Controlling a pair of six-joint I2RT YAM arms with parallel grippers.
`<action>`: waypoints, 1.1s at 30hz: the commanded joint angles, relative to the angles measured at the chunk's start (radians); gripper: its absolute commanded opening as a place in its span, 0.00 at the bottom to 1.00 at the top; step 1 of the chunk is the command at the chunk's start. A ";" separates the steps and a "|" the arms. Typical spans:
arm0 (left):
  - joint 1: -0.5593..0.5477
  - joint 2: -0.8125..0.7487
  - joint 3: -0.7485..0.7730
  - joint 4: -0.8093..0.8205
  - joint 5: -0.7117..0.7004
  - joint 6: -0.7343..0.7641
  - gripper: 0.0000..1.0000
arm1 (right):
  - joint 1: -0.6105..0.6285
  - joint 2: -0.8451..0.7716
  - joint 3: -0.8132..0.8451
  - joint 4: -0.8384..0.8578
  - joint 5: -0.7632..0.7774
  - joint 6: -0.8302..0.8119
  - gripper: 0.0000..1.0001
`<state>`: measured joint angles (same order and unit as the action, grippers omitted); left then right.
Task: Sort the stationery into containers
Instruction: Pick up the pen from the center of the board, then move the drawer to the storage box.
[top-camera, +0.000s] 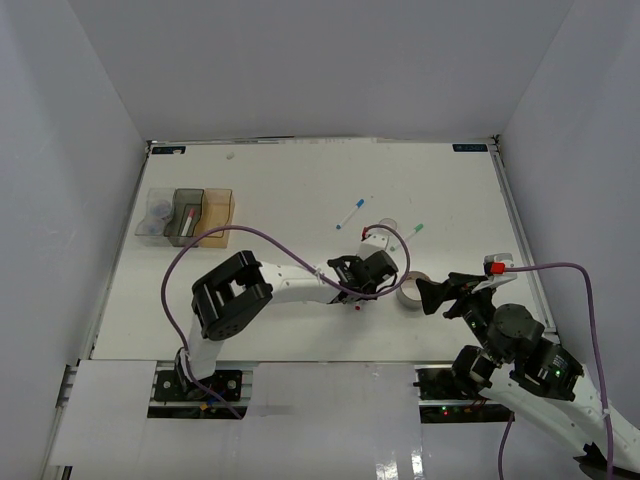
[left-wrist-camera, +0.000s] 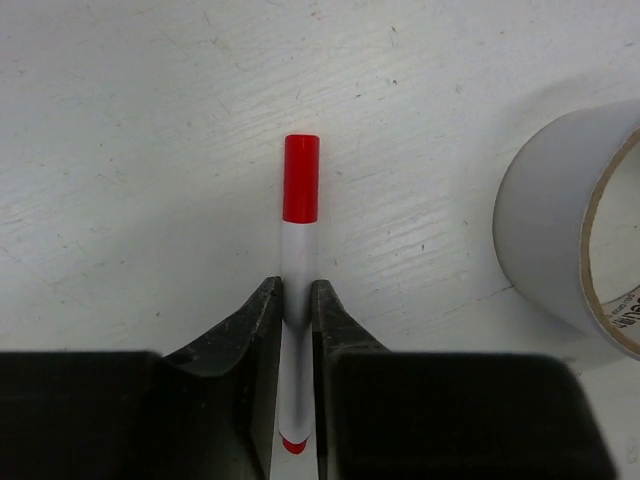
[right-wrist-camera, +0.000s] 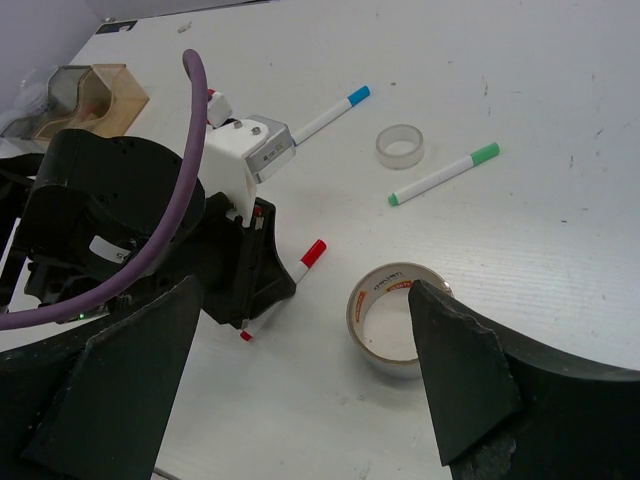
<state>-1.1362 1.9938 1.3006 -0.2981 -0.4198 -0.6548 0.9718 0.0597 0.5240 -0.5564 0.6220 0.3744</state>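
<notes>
The left gripper (left-wrist-camera: 292, 290) has its two black fingers (left-wrist-camera: 255, 330) pressed against the barrel of a thin white marker with a red cap (left-wrist-camera: 300, 180). It pinches the marker behind the cap as the marker lies along the white table (left-wrist-camera: 120, 150), near the table's middle. Just to the marker's right, not touching it, a whitish tape roll (left-wrist-camera: 555, 230) rests on its flat side. The right gripper (top-camera: 427, 297) hovers near that roll, jaws spread wide and holding nothing. Farther out we see a small roll of clear tape (right-wrist-camera: 400, 146), a thin white marker with a green cap (right-wrist-camera: 445, 173) and a thin white marker with a blue cap (right-wrist-camera: 330, 113), each apart from the others. At the far left three small rectangular plastic containers stand in a row: a clear bin (top-camera: 152, 228), a smoky grey bin (top-camera: 178, 238) holding a further white marker (top-camera: 188, 216), and an amber-orange bin (top-camera: 218, 236).
</notes>
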 joint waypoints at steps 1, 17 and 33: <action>-0.002 -0.019 -0.026 -0.064 -0.052 -0.025 0.21 | 0.007 -0.006 0.016 0.010 0.019 0.009 0.90; 0.485 -0.487 -0.270 -0.093 -0.073 0.288 0.05 | 0.008 0.018 0.001 0.036 -0.016 -0.008 0.90; 1.128 -0.489 -0.087 0.014 0.053 0.581 0.05 | 0.008 0.025 -0.002 0.050 -0.056 -0.028 0.90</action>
<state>-0.0189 1.4830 1.1633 -0.3363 -0.4137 -0.1215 0.9718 0.0933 0.5201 -0.5522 0.5724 0.3592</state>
